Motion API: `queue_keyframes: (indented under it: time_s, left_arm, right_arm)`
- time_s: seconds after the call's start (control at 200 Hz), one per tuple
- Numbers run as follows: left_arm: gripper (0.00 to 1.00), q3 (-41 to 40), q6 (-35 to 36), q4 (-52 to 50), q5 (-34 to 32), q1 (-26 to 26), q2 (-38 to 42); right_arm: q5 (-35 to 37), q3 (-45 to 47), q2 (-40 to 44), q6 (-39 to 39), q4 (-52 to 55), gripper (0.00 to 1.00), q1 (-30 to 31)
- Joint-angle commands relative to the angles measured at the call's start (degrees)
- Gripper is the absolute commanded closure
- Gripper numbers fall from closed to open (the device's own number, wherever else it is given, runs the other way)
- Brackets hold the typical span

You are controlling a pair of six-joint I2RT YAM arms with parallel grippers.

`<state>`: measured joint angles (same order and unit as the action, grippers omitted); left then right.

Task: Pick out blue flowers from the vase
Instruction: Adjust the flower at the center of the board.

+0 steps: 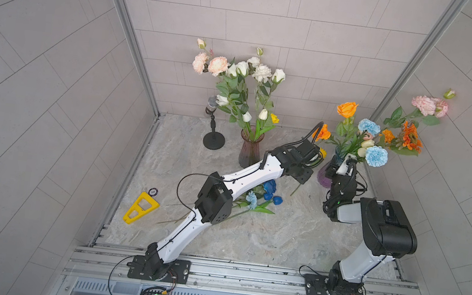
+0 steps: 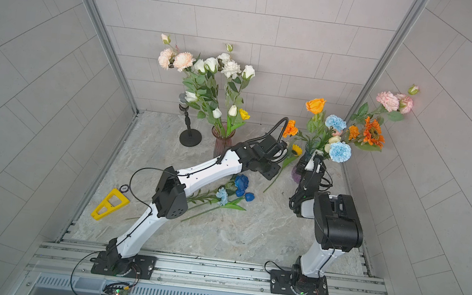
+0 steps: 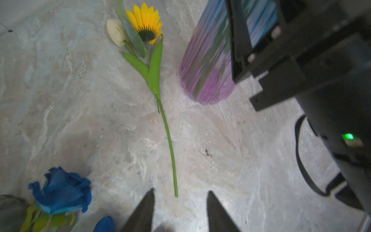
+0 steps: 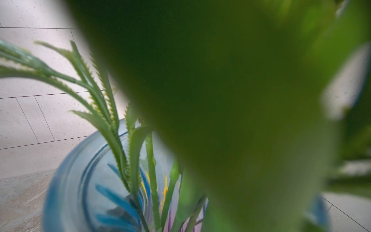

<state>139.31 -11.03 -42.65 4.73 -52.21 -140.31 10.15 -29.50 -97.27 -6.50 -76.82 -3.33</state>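
Observation:
Two pale blue carnations (image 1: 369, 126) (image 1: 376, 155) stand among orange and pink blooms in the blue-purple vase (image 1: 323, 177) at the right. On the table lie a deep blue rose (image 1: 269, 186), a dark blue tulip (image 1: 277, 200) and a pale blue carnation (image 1: 251, 199). My left gripper (image 3: 180, 192) is open just above the table, holding nothing, with the stem end of a lying yellow sunflower (image 3: 146, 22) between its tips. The rose (image 3: 62, 190) lies beside it. My right gripper (image 1: 346, 165) is at the vase mouth (image 4: 66, 180) among stems, and leaves hide its jaws.
A dark pink vase (image 1: 249, 153) of white and peach flowers stands at the back centre, with a microphone stand (image 1: 213, 141) to its left. A yellow plastic tool (image 1: 140, 207) lies at the left edge. A cream bud (image 3: 116, 32) lies by the sunflower.

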Motion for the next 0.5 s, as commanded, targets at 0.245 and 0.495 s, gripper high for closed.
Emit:
queue_keyframes:
  time_s: [0.245, 0.495]
  left_arm:
    - [0.26, 5.7, -0.18, 7.53, -0.78, 1.8, -11.72]
    - [0.27, 7.58, 1.48, 7.68, -1.58, 1.67, -15.81]
  right_arm:
    - [-0.52, 0.05, 2.46, -0.62, -4.13, 0.35, -0.16]
    - [-0.62, 0.2, 2.22, -0.52, -4.13, 0.35, -0.11]
